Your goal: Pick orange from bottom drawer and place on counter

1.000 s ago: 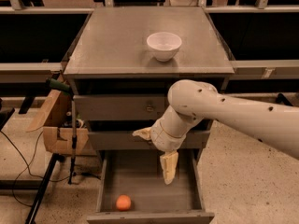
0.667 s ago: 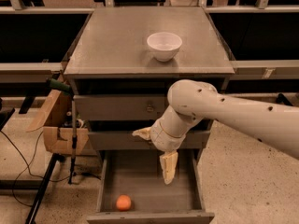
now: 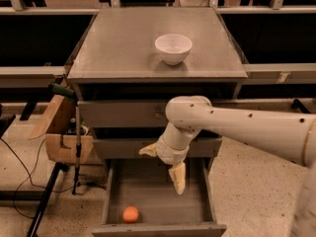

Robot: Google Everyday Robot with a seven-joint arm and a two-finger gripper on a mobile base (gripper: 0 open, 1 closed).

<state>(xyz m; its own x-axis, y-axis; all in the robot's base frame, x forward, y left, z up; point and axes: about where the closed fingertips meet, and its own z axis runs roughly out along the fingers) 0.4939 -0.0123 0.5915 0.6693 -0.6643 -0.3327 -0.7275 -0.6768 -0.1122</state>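
The orange (image 3: 130,214) lies on the floor of the open bottom drawer (image 3: 163,204), near its front left corner. My gripper (image 3: 163,165) hangs over the middle of the drawer, above and to the right of the orange, not touching it. It is open and empty; one finger (image 3: 177,177) points down and the other (image 3: 147,150) points left. The counter (image 3: 123,48) is the grey top of the cabinet above.
A white bowl (image 3: 173,48) stands on the counter toward the right. The two upper drawers (image 3: 123,113) are shut. A cardboard box (image 3: 61,132) and a pole stand left of the cabinet. Grey rails run at both sides.
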